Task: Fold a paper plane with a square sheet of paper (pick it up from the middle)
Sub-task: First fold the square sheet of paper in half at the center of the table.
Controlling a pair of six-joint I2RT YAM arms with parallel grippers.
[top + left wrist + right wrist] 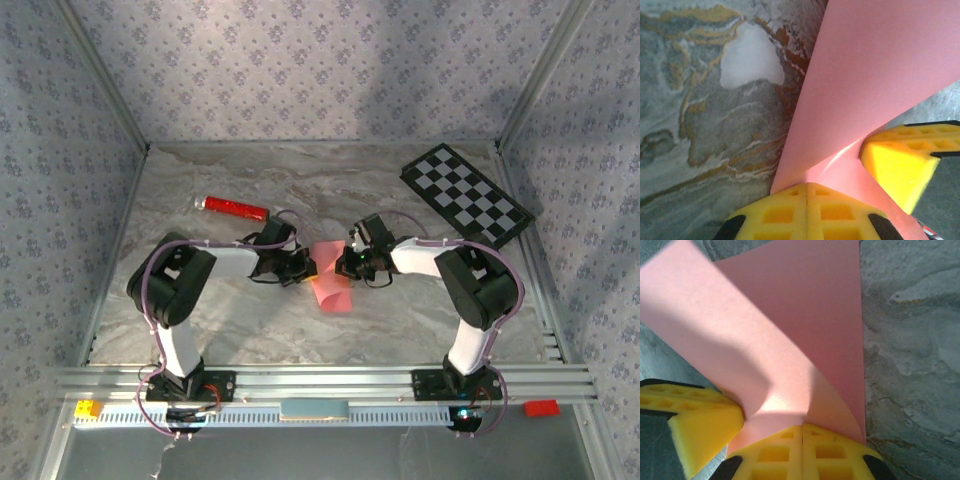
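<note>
Pink square sheet of paper (331,288), barely folded (no dart yet), is pinched by closed left tool (806,192) and right tool (802,434).

I see the square sheet of paper (331,283) as plain pink, on a grey marbled worktop (250,320) veined ochre and white. The checkerboard (466,195) is black-and-white, the cylinder (236,208) red, the wallpaper (300,70) blue-grey floral. The left gripper (806,189) and right gripper (802,430) have yellow, grid-patterned jaws.
</note>
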